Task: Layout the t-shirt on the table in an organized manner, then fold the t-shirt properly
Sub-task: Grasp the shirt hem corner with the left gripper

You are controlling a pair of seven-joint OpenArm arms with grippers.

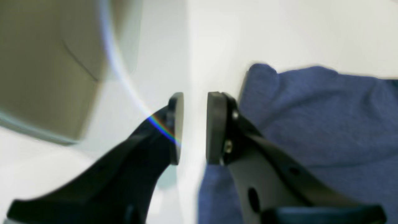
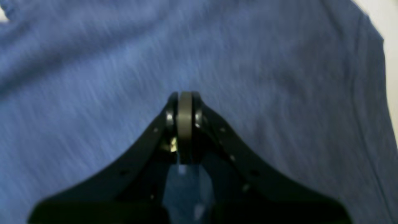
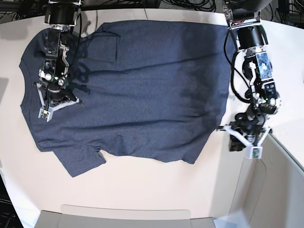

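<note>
The navy-blue t-shirt (image 3: 137,90) lies spread flat on the off-white table (image 3: 156,187), neck toward the left, hem toward the right, one sleeve at the lower left. My right gripper (image 3: 55,99) hovers over the shirt's left part; in the right wrist view it (image 2: 185,113) is shut with the pads together and nothing between them, and the shirt (image 2: 93,77) fills the frame. My left gripper (image 3: 236,139) is off the shirt's lower right corner; in the left wrist view it (image 1: 194,127) is open and empty over the bare table (image 1: 264,31), with the shirt's edge (image 1: 311,124) just to its right.
A grey-beige bin wall (image 3: 266,190) rises at the table's lower right, close behind my left gripper; it also shows in the left wrist view (image 1: 46,62). Cables lie along the far edge (image 3: 190,4). A grey strip (image 3: 123,213) runs along the front edge.
</note>
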